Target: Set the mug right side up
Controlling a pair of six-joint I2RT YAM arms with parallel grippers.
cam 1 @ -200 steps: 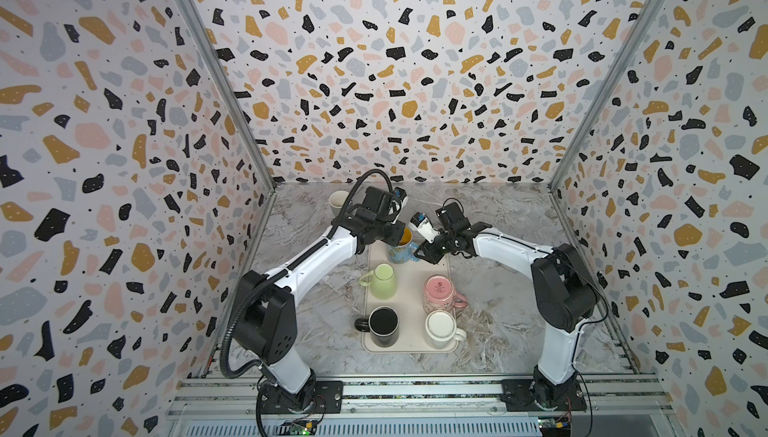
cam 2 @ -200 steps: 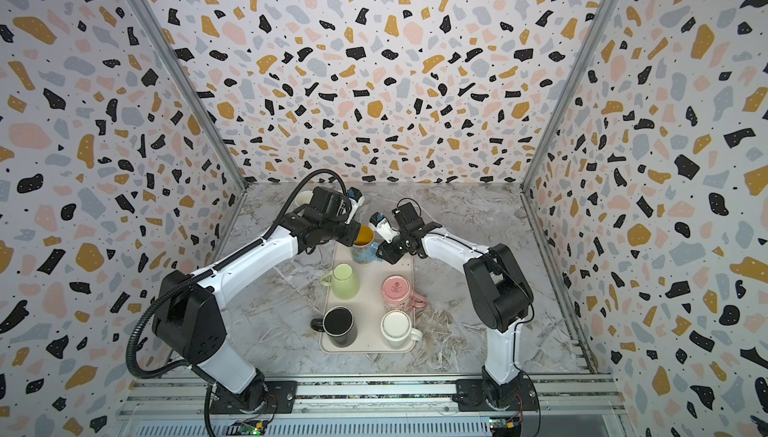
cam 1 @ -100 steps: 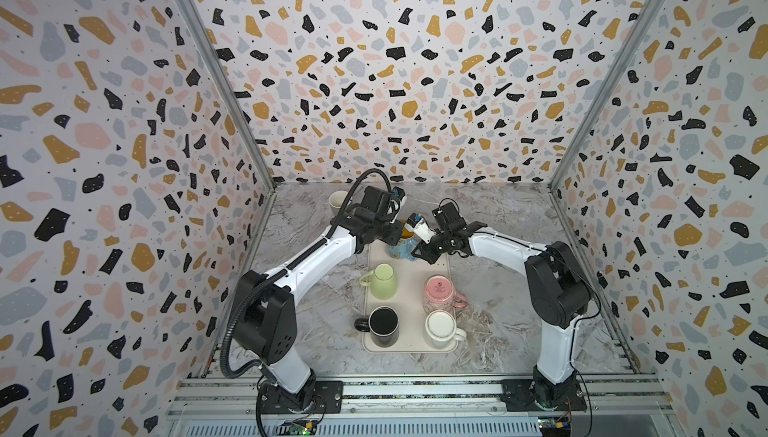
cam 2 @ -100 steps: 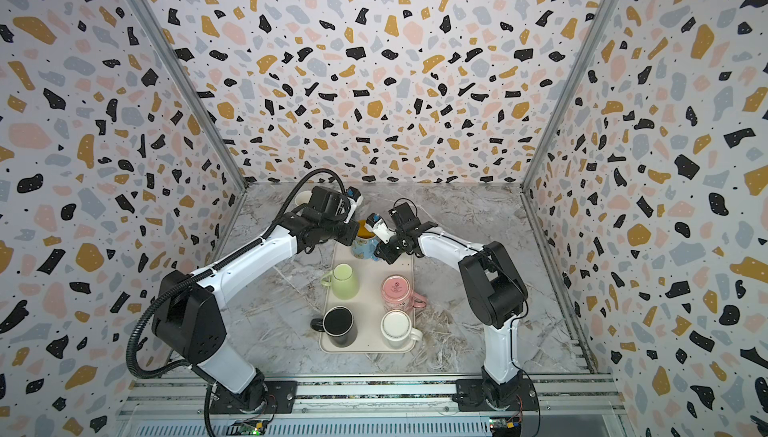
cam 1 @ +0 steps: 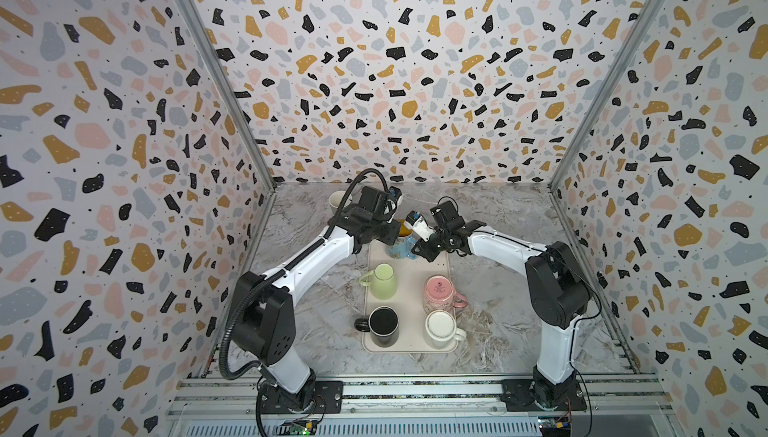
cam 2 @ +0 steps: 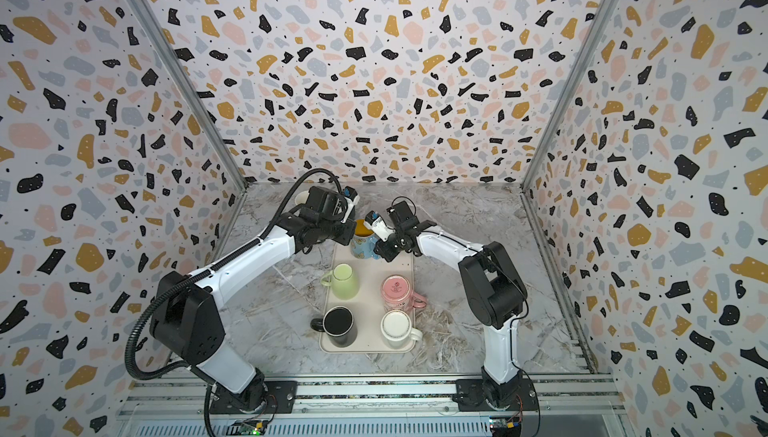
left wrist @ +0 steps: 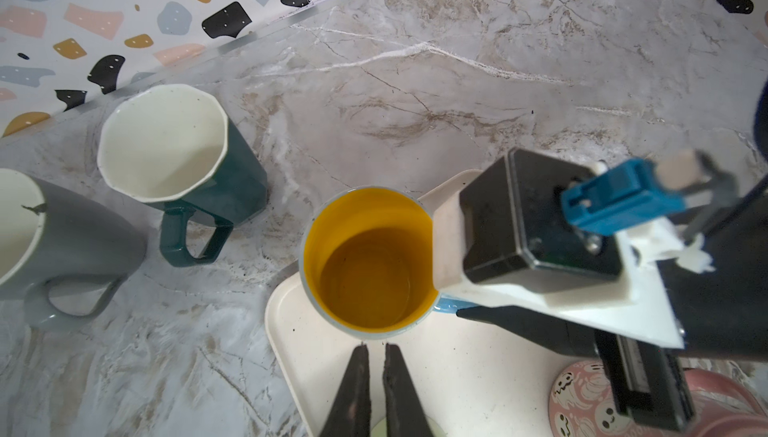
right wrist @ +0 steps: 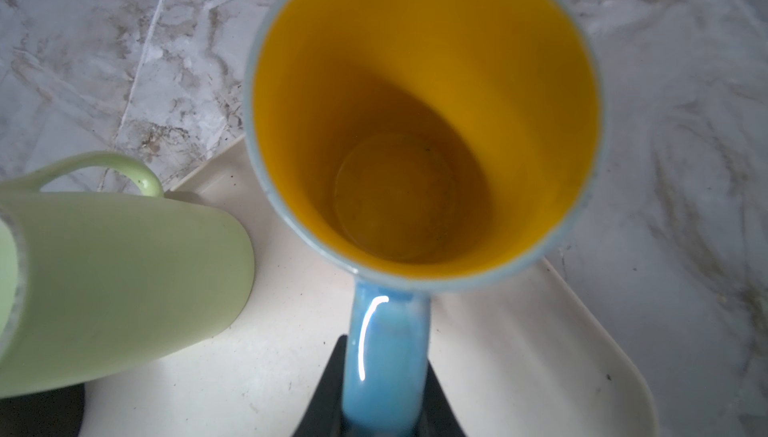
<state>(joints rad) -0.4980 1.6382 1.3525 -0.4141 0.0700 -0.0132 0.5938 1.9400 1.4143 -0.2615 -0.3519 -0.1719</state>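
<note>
The mug [cam 1: 400, 244] [cam 2: 362, 244] is light blue outside and yellow inside. It stands mouth up at the far end of the cream tray [cam 1: 415, 285]. In the right wrist view its yellow inside [right wrist: 419, 123] fills the frame, and my right gripper [right wrist: 384, 358] is shut on the blue handle [right wrist: 386, 331]. In both top views that right gripper [cam 1: 419, 251] [cam 2: 384, 250] sits just right of the mug. My left gripper [left wrist: 376, 349] is shut and holds nothing, its tips just short of the mug's rim [left wrist: 370, 260].
On the tray stand a green mug [cam 1: 382, 282], a pink mug [cam 1: 440, 293] base up, a black mug [cam 1: 383, 325] and a white mug [cam 1: 441, 327]. A dark green mug [left wrist: 183, 156] and a grey mug [left wrist: 41, 239] stand off the tray near the back wall.
My right gripper has shut on the blue mug's handle. The left gripper has stayed shut beside the mug.
</note>
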